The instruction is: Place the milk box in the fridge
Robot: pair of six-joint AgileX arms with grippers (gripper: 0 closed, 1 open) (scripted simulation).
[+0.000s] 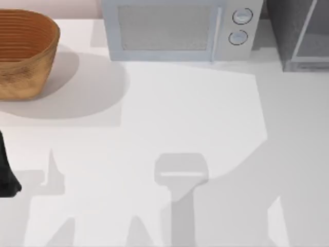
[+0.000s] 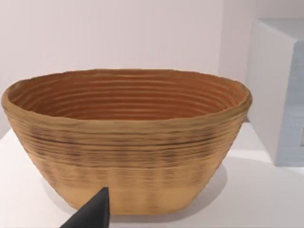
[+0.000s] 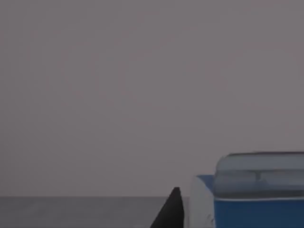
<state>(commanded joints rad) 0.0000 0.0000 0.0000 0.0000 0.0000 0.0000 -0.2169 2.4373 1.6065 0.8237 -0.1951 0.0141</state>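
Blue and white, the milk box (image 3: 259, 199) sits close in front of our right wrist camera, its rounded glossy top and blue side in frame, with a dark fingertip (image 3: 170, 213) of our right gripper right beside its white edge. It may be held between the fingers, but we cannot tell from this corner of it, nor where it sits over the table. Behind it is flat grey, dim surface.

From above, the fridge (image 1: 300, 36) stands at the table's far right corner, dark grey with pale frame edges and a glassy panel. Left of it is the boxy light grey microwave (image 1: 177, 28), mesh window and two round dials. At the far left sits a ribbed, woven tan basket (image 1: 23, 54).

Our left arm (image 1: 6, 175) is parked at the left edge of the smooth white table (image 1: 195, 113); its wrist faces the basket, one dark fingertip (image 2: 92, 213) visible, so its spread is unclear.
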